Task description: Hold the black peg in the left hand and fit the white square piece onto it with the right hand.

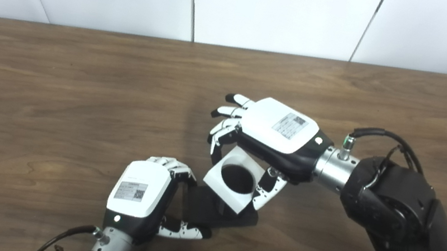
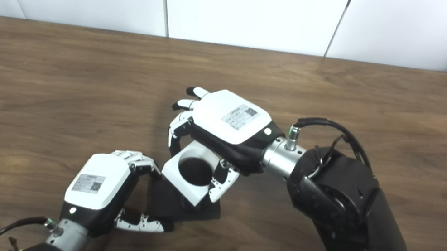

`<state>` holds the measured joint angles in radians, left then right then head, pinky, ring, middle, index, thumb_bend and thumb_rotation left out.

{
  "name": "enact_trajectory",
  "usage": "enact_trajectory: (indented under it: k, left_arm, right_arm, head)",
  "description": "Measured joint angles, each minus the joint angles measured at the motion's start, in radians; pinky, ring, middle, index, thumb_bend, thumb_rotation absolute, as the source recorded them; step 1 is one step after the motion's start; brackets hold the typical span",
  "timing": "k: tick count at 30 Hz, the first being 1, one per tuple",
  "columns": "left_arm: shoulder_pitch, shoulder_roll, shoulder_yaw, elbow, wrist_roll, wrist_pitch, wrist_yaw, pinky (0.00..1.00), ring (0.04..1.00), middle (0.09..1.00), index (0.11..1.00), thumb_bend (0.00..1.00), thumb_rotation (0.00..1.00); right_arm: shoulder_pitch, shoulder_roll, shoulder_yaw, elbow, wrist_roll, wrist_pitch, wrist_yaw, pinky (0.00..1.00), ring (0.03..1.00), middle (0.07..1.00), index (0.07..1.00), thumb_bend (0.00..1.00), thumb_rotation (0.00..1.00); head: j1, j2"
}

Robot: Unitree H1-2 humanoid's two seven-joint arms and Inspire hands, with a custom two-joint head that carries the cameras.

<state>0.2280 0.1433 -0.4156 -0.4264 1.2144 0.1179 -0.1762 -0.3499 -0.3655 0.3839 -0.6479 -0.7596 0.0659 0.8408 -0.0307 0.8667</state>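
Toward the table's point(image 1: 76, 72) near edge, the left hand point(image 1: 143, 192) clasps the black peg's base point(image 1: 204, 207) while the right hand point(image 1: 270, 136) pinches the white square piece point(image 1: 232, 180) over it.

white square piece point(image 1: 233, 181): round central hole, tilted, directly over black part | black peg point(image 1: 208, 209): flat dark base on tabletop, mostly hidden beneath piece

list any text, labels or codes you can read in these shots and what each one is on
No text is legible.
Left robot hand: grey sticker on its white back with a QR-type code and fine print, too small to read.
Right robot hand: similar sticker with code, also too blurred to read.
White square piece, black peg base, table: no markings visible.
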Motion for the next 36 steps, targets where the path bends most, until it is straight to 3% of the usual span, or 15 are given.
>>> enact_trajectory:
  k: [10,14,15,16,19,22,26,28,35,36]
  left_arm:
    - [0.0,-0.002,0.0,-0.001,0.002,0.0,0.0,0.79,0.788,0.718,0.485,0.52,0.05]
    - [0.0,-0.002,0.0,-0.001,0.002,0.0,0.0,0.79,0.789,0.719,0.486,0.52,0.05]
    - [0.0,-0.003,-0.001,-0.001,0.002,0.0,-0.001,0.79,0.79,0.72,0.486,0.52,0.05]
    - [0.0,-0.004,-0.003,-0.001,0.002,0.0,-0.001,0.79,0.789,0.72,0.486,0.52,0.05]
    - [0.0,-0.005,-0.009,-0.001,0.002,-0.001,-0.003,0.79,0.793,0.721,0.486,0.52,0.05]
    - [0.0,-0.006,-0.009,-0.001,0.002,0.0,-0.006,0.79,0.794,0.72,0.486,0.52,0.05]
    - [0.0,-0.006,-0.008,-0.002,0.002,0.0,-0.009,0.79,0.795,0.721,0.486,0.52,0.05]
    - [-0.001,-0.006,-0.008,-0.002,0.002,0.0,-0.012,0.8,0.795,0.722,0.486,0.52,0.06]
    - [-0.002,-0.005,-0.006,-0.004,0.006,0.0,-0.019,0.79,0.786,0.724,0.493,0.51,0.09]
    - [-0.002,-0.006,-0.006,-0.004,0.008,0.0,-0.018,0.78,0.784,0.738,0.59,0.65,0.29]
  right_arm:
    - [0.001,0.003,0.02,0.014,-0.011,-0.009,0.006,1.0,0.897,0.75,0.482,0.52,0.13]
    - [0.001,0.003,0.042,0.019,-0.04,-0.016,0.031,1.0,0.921,0.798,0.489,0.52,0.14]
    - [0.0,0.003,0.052,0.019,-0.055,-0.016,0.049,1.0,0.929,0.812,0.551,0.74,0.16]
    - [0.0,0.004,0.059,0.018,-0.067,-0.015,0.067,1.0,0.943,0.834,0.615,0.9,0.22]
    - [-0.014,0.004,0.073,0.012,-0.106,0.003,0.153,1.0,0.989,0.9,0.746,0.99,0.39]
    - [-0.029,0.005,0.078,-0.008,-0.116,0.011,0.23,1.0,0.999,0.935,0.798,1.0,0.47]
    - [-0.031,0.012,0.068,-0.009,-0.115,0.024,0.27,1.0,1.0,0.97,0.877,1.0,0.52]
    - [-0.029,0.022,0.049,-0.011,-0.117,0.031,0.269,1.0,1.0,0.994,0.975,1.0,0.56]
    - [0.002,0.069,-0.02,-0.015,-0.121,0.039,0.183,1.0,1.0,1.0,1.0,1.0,0.67]
    - [0.006,0.07,-0.026,-0.015,-0.12,0.038,0.171,1.0,1.0,1.0,1.0,1.0,0.68]
  head:
    - [0.003,0.0]
    - [0.003,0.002]
    - [0.003,0.002]
    - [0.005,0.002]
    - [0.005,0.0]
    - [0.005,0.0]
    - [0.005,0.002]
    - [0.005,0.002]
    - [0.005,-0.003]
    - [0.005,-0.005]
